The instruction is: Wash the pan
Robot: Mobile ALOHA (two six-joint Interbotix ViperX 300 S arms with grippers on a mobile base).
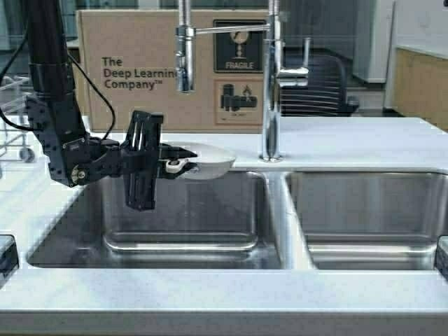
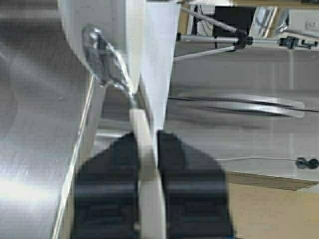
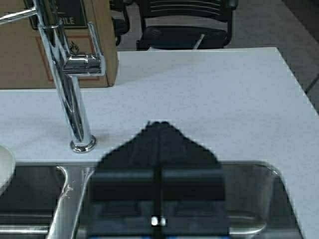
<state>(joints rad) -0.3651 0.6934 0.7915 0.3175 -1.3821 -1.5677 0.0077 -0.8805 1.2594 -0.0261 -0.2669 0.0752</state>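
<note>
The off-white pan hangs level over the back of the left sink basin, below the spray head. My left gripper is shut on the pan's short pale handle, with the arm reaching in from the left. In the left wrist view the handle sits clamped between the two black fingers, and the pan's body stands edge-on beyond them. My right gripper is shut and empty, by the right basin's near side. The pan's rim shows at that view's edge.
A tall chrome faucet stands on the counter behind the divider between the two basins, with its lever pointing up. The right basin holds nothing. A cardboard box stands behind the sink. White counter surrounds the basins.
</note>
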